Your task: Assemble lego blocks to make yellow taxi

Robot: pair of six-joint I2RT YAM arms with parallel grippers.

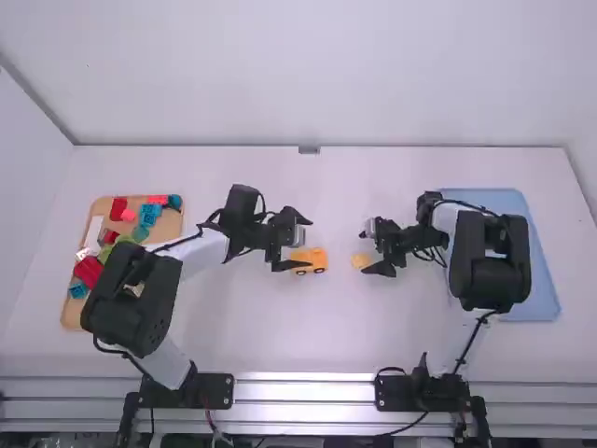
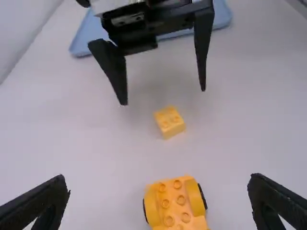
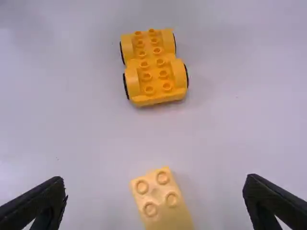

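The left arm slants from its base across the bench (image 1: 308,345), its bulky black elbow beside and partly over the wooden tray (image 1: 69,317), and the forearm angles inward to the left gripper (image 1: 306,243) near the middle. That gripper has its fingers spread wide, with the yellow wheeled base (image 1: 312,261) just beside its near finger in the high view and between the two fingers, ahead, in the left wrist view.

The right arm bends over the blue tray (image 1: 545,289) and reaches inward, so the right gripper (image 1: 367,251) faces the left one. Its fingers are also well apart, and the small yellow block (image 1: 360,260) sits between them as the right wrist view shows it, studs up. The wheeled base lies farther out in front of that gripper, studs up too, apart from the block.

A strip of bench separates the two grippers, with the block and the base resting along it. Beyond both grippers the bench runs on to its straight far edge; on their near side it stretches back to the metal rails (image 1: 308,387) by the arm bases. The wooden tray's rim is well behind the left gripper, with red and teal blocks inside, and the blue tray's inner edge is behind the right gripper, under the arm.
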